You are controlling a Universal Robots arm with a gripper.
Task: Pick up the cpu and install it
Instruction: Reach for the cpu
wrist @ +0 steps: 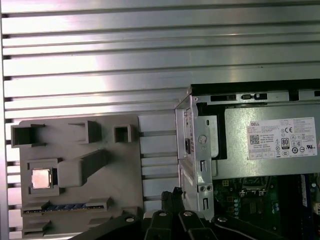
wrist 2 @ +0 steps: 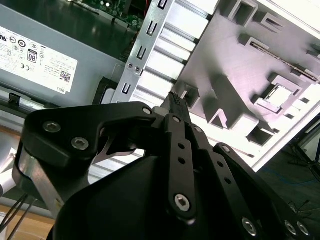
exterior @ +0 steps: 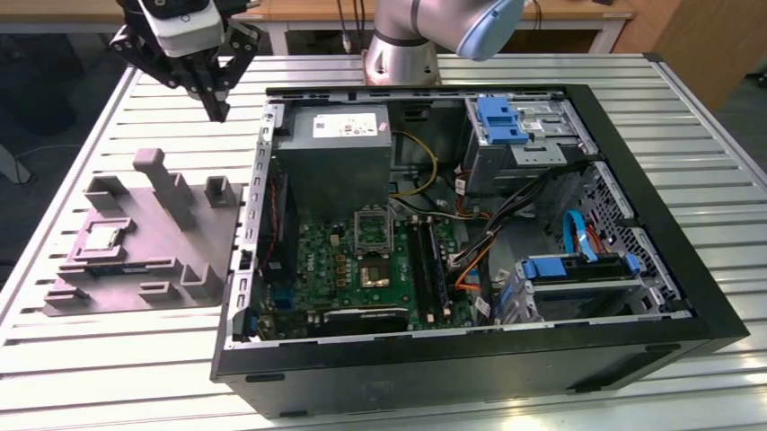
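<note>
This has the look of a robotics lab or test workshop. The worktop is built from silvery slotted aluminium profiles of the kind used for rigs. A robot arm's round silver-grey base is set on it, and a black gripper hangs above. A black desktop computer tower lies on the worktop with its side open, boards and cables bare. A grey moulded fixture tray sits just beside it. Pale wooden desks stand behind.
</note>
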